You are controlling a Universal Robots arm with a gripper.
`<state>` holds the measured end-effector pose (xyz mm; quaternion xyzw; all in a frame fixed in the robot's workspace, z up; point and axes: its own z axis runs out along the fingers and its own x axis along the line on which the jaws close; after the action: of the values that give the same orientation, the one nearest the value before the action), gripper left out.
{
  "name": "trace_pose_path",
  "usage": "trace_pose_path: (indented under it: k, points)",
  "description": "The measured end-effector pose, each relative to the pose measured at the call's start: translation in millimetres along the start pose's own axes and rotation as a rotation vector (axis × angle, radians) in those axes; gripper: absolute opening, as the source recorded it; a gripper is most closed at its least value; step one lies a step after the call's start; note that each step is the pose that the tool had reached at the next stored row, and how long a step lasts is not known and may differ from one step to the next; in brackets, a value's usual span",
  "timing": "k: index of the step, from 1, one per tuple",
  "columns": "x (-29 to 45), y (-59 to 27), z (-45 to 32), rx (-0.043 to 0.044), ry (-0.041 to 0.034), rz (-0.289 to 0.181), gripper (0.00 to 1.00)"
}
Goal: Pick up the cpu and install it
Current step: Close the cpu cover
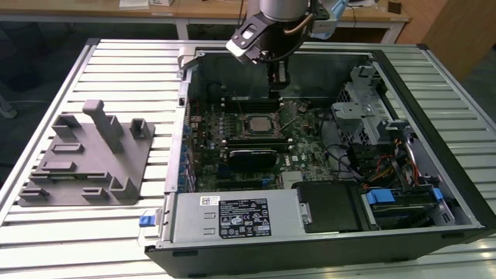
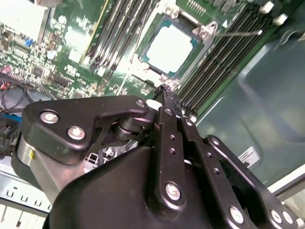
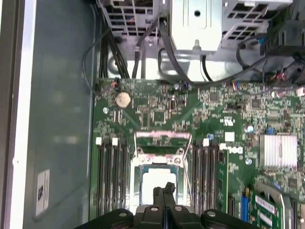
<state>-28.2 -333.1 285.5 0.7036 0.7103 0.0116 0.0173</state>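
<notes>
Jaws clenched on nothing, tips (image 3: pixel 161 193) poised over cpu (image 3: pixel 153 183) lying in motherboard socket (image 3: pixel 135 176); cpu edge hidden behind tips.

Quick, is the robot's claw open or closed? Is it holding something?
Gripper: jaws closed, holding nothing. The small flat square silver-grey cpu is not between them.

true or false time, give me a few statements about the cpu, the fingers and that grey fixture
1. The cpu lies seated on the motherboard. True.
2. The fingers grip the cpu. False: they are shut on nothing, and the cpu lies apart from them.
3. The grey fixture lies inside the computer case. False: it sits on the table, at the exterior view's left of the case.
4. Memory slots run along both sides of the cpu. True.
</notes>
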Motion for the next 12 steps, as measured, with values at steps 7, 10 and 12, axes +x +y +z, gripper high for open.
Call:
trace_pose_path:
  k: [7,10,12]
  points:
    - [-0.2,15.9,0.7,0.0,0.0,0.0,0.11]
    - [-0.2,22.0,0.9,0.0,0.0,0.0,0.11]
    - [-0.2,25.8,1.1,0.0,0.0,0.0,0.11]
